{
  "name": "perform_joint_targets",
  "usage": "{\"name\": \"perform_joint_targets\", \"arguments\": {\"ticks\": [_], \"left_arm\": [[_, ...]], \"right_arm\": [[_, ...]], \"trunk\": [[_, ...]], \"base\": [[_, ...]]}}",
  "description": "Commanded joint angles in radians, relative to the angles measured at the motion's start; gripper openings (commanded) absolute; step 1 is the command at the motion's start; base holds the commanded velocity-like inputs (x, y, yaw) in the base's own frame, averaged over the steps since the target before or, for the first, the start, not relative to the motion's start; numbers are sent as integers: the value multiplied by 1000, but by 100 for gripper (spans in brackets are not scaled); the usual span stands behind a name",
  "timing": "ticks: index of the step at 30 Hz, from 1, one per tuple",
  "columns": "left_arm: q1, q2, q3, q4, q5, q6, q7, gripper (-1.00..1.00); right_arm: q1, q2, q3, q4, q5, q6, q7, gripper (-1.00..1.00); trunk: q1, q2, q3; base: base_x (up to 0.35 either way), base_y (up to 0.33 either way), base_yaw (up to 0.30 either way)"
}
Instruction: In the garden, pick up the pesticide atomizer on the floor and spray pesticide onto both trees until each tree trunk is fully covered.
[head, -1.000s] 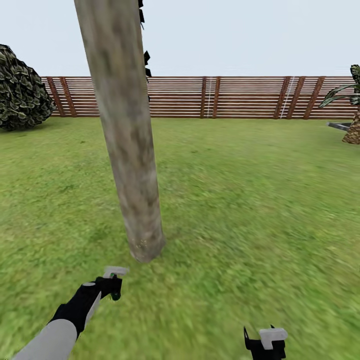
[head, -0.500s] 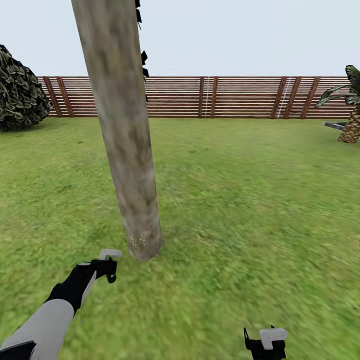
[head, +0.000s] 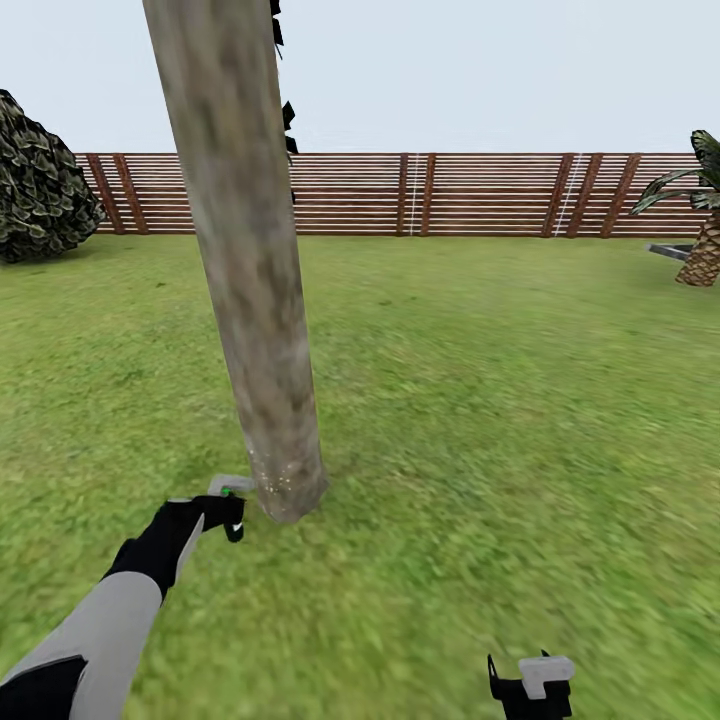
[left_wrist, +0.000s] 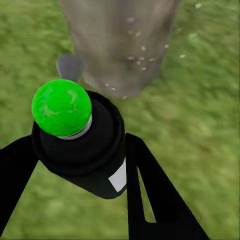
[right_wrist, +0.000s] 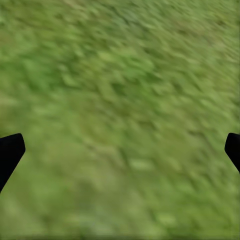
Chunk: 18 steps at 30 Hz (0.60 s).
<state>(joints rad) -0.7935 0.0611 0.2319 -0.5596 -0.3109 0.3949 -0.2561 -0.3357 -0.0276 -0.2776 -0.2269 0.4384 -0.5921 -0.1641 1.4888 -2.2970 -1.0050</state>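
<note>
Reaching low on the left, the left pincer (head: 226, 510) pinches the pesticide atomizer (left_wrist: 80, 142), green cap (left_wrist: 61, 107) up, just beside the foot of the tree trunk (head: 250, 260), where white pesticide specks (head: 280, 485) dot the bark. Right of it lies open grass lawn (head: 500, 420); the right pincer (head: 532, 688) hangs spread over it.
</note>
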Motion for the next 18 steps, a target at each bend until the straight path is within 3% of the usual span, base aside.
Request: {"name": "perform_joint_targets", "arguments": {"ticks": [1,5,11,15,18], "left_arm": [[2,-1,-1,-2,0,0,0,-100],[-3,-52,-29,-6,-1,0,0,-100],[-20,-55,-41,-8,-1,1,1,-100],[-23,-58,-41,-8,0,1,1,-100],[-21,-83,-41,-45,1,2,1,-100]], "right_arm": [[0,0,0,0,0,0,0,100],[0,0,0,1,0,0,0,100],[0,0,0,1,0,0,1,100],[0,0,0,0,0,0,0,100],[0,0,0,0,0,0,0,100]], "trunk": [[0,0,0],[0,0,0],[0,0,0],[0,0,0],[0,0,0]], "base": [[0,0,0],[-15,7,0],[-116,91,0],[290,5,0],[207,0,0]]}}
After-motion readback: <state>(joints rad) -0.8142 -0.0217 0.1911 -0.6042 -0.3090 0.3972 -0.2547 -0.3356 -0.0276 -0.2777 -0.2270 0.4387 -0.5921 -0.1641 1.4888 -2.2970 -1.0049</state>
